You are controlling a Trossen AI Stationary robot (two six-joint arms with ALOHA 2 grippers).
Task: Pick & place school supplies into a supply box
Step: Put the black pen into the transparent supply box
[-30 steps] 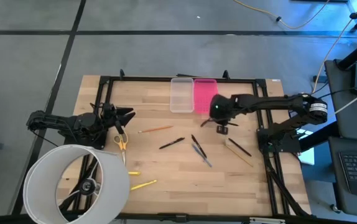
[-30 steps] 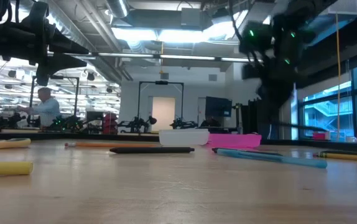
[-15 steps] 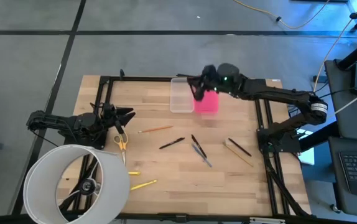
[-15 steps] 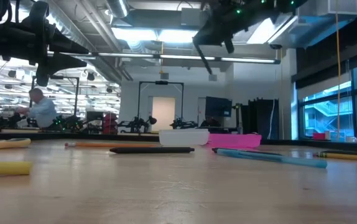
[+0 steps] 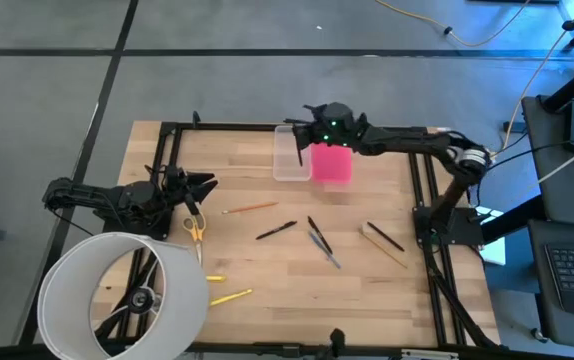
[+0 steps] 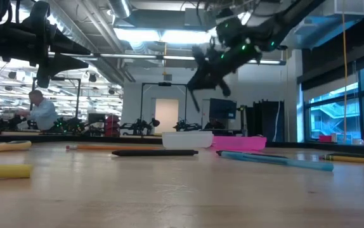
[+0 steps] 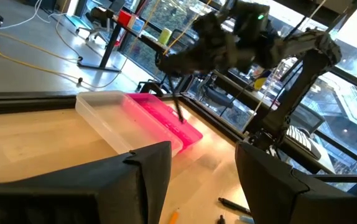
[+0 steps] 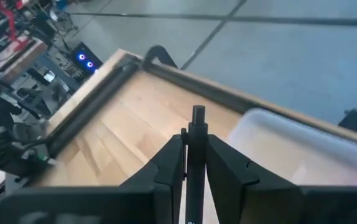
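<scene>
I have the right gripper (image 5: 305,128) raised over the far end of the table, just above the clear tray of the supply box (image 5: 292,154), its fingers (image 8: 170,163) closed on a black pen (image 8: 196,152) that stands up between them. In the low view the pen (image 6: 195,101) hangs point-down, clear of the tray (image 6: 187,139), so I judge the drop is not yet made. The pink lid (image 5: 330,159) lies open, touching the tray on the side nearer the right arm.

The left gripper (image 5: 199,186) waits near the table's left edge beside the yellow-handled scissors (image 5: 195,230), its two fingers set apart on nothing.

Handling: the pen is light, stiff and smooth-barrelled (liable to swivel in a two-point pinch). The present hold is near the pen's upper end, which I consider correct. The tray is light plastic and may skid if struck.

Remaining on the wood: an orange-brown pencil (image 5: 249,208), three more black pens (image 5: 276,230), a blue-grey pen (image 5: 323,250), the wooden ruler (image 5: 382,247) and yellow markers (image 5: 229,297).
</scene>
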